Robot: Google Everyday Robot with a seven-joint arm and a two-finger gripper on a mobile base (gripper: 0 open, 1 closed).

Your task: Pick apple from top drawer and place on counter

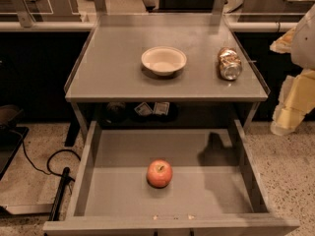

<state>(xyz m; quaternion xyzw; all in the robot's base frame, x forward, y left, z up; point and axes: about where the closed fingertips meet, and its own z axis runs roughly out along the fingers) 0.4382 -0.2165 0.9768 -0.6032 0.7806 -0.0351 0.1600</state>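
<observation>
The apple point(159, 173) is small, round and red-orange with a short stem. It lies on the floor of the open top drawer point(88, 166), near the middle front. The drawer is pulled out below the counter point(113, 77), a flat grey top with a raised rim. My gripper point(287, 117) is at the far right edge of the view, pale and yellowish. It hangs beside the counter's right front corner, above and right of the drawer and well apart from the apple. It holds nothing that shows.
A white bowl point(164, 60) sits mid-counter and a shiny can point(229, 63) lies on its side to the right. Small items point(151, 108) lie on a shelf under the counter. A black cable point(59, 163) and a stand are on the floor at left.
</observation>
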